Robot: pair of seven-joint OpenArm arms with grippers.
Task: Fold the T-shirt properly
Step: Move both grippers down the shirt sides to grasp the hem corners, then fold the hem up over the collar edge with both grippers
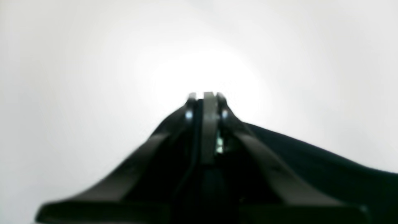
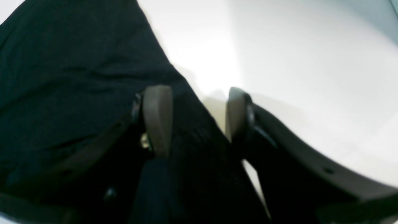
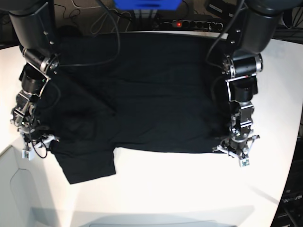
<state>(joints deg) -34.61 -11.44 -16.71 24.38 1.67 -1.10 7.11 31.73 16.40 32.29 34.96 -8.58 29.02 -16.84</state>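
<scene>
The black T-shirt (image 3: pixel 142 104) lies spread plain side up on the white table (image 3: pixel 189 189), one sleeve (image 3: pixel 87 165) pointing toward the front edge. At the shirt's front corner on the view's right, my left gripper (image 3: pixel 235 151) is down at the hem. In the left wrist view that gripper (image 1: pixel 206 96) is shut, and black cloth (image 1: pixel 326 168) rises to its tips. My right gripper (image 3: pixel 34 142) sits at the shirt's edge on the view's left. It (image 2: pixel 197 115) is open, straddling the cloth's edge (image 2: pixel 77 62).
A blue object (image 3: pixel 147 4), a power strip (image 3: pixel 189 22) and cables lie behind the table's far edge. The table's rim curves in at the lower left (image 3: pixel 14 151) and along the right (image 3: pixel 296 142).
</scene>
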